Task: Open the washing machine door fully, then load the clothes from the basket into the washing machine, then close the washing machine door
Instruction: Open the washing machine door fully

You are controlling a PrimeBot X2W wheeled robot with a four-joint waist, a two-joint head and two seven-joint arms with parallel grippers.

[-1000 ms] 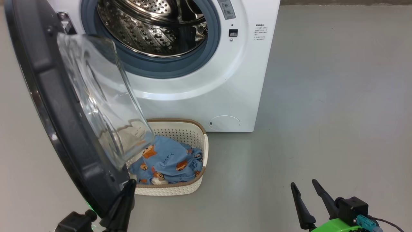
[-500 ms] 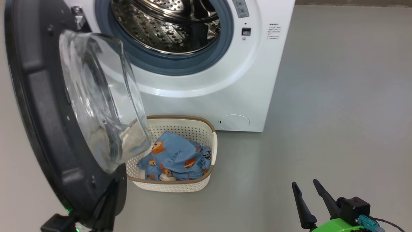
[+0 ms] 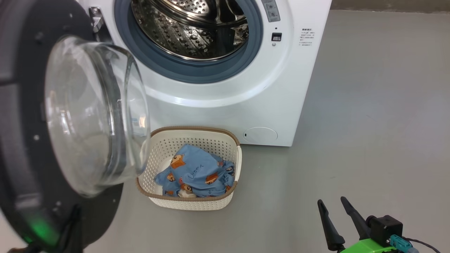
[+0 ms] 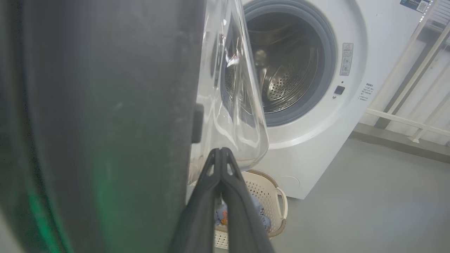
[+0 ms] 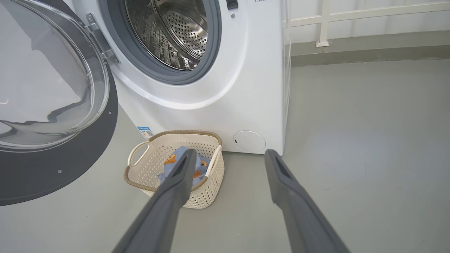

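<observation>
In the head view, the washing machine door (image 3: 70, 123) stands wide open at the left, and the washing machine (image 3: 225, 105) shows its steel drum (image 3: 190, 31). The basket (image 3: 191, 204) sits on the floor (image 3: 351, 123) just in front of the machine, partly under the door's glass, with the clothes (image 3: 197, 172) inside. The right gripper (image 3: 331, 201) is at the lower right, well apart from the basket, its fingers spread and empty.

In the left wrist view, the left gripper (image 4: 220, 151) is closed, its fingers pressed together on nothing, just beside the door's black rim.

In the right wrist view, the spread fingers point toward the basket, and the door hangs at the left.
</observation>
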